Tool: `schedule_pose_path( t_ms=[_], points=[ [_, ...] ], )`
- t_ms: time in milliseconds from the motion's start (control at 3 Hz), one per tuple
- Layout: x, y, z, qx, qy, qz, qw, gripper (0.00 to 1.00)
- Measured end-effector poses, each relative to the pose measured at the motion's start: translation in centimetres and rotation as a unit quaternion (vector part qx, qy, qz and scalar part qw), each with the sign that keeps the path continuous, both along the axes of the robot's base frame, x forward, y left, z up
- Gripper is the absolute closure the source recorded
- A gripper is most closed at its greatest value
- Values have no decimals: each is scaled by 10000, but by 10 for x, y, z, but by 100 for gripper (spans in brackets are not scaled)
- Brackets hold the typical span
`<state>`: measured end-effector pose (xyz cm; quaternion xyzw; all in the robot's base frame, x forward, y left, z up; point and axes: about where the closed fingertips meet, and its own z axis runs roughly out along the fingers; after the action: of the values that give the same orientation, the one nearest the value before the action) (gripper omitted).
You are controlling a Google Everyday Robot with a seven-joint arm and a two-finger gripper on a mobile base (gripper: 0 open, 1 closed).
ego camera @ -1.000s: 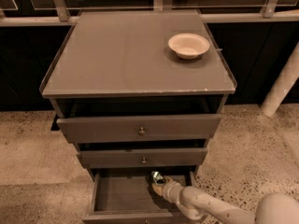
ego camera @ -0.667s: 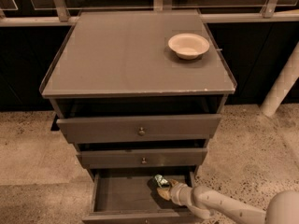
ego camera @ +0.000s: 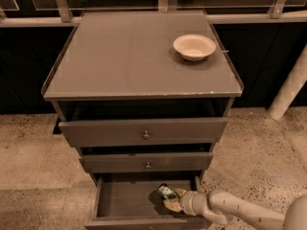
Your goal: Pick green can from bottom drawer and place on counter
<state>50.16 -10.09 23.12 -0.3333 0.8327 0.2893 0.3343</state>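
Note:
The green can is held tilted just off the floor of the open bottom drawer, right of its middle. My gripper reaches into the drawer from the right on its white arm and is shut on the can, its tan fingers against the can's near side. The counter is the flat grey top of the cabinet, above the drawers.
A cream bowl stands on the counter's back right. Two upper grey drawers with small knobs stick out slightly above the bottom drawer. A white post leans at the right. Speckled floor surrounds the cabinet.
The can has shifted from the drawer's back toward its front together with the gripper. The arm has drawn back slightly to the right.

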Motion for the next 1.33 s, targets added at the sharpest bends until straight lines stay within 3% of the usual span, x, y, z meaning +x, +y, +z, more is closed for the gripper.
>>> schedule_pose_path(
  t_ms=[333,667,1000,1333],
  points=[
    [0,0,0,1,0,1,10000,100],
    [1,7,32,276,-295,308,9987,100],
    [3,15,112,423,-901,588,9933,100],
    [-12,31,193,253,-1257,814,9884,100]
  ],
)
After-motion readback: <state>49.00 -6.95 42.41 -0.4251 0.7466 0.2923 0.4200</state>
